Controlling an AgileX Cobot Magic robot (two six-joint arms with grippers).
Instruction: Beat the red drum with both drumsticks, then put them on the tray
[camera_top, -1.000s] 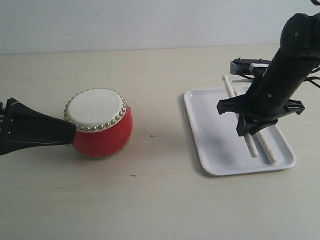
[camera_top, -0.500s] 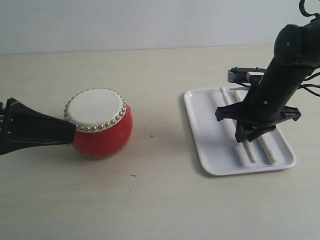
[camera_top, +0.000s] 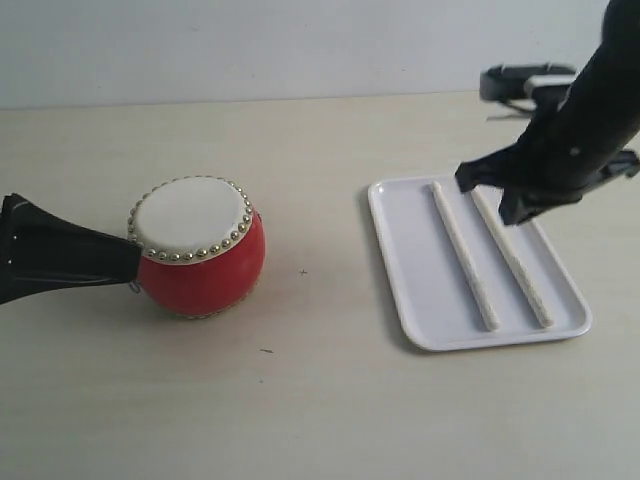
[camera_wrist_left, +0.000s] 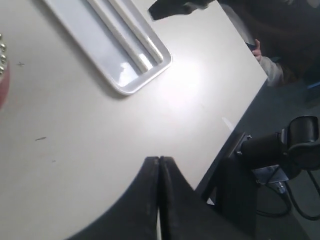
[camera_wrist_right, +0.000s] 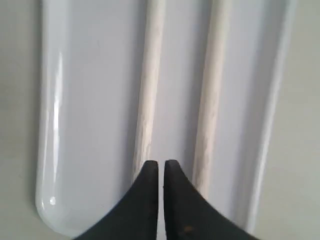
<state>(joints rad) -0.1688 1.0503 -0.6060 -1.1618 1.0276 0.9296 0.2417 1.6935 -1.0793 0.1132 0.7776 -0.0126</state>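
Observation:
The red drum (camera_top: 198, 250) stands upright on the table at the left, cream skin up. Both drumsticks (camera_top: 463, 255) (camera_top: 512, 258) lie side by side, flat in the white tray (camera_top: 400, 260) on the right. My right gripper (camera_top: 508, 205) hovers above the tray's far end, shut and holding nothing; in its wrist view its tips (camera_wrist_right: 161, 164) hang over the gap between the two drumsticks (camera_wrist_right: 150, 75) (camera_wrist_right: 215, 75). Beside the drum's left flank my left gripper (camera_top: 130, 262) is shut and empty (camera_wrist_left: 159, 159). The left wrist view also catches the tray (camera_wrist_left: 125, 85).
Bare beige table lies between the drum and the tray. The table's edge and a camera stand (camera_wrist_left: 280, 150) below it show in the left wrist view. A pale wall runs behind the table.
My right gripper let go of the second drumstick, which now lies flat in the tray. It then rose toward the back and closed. The left arm drew back slightly to the left.

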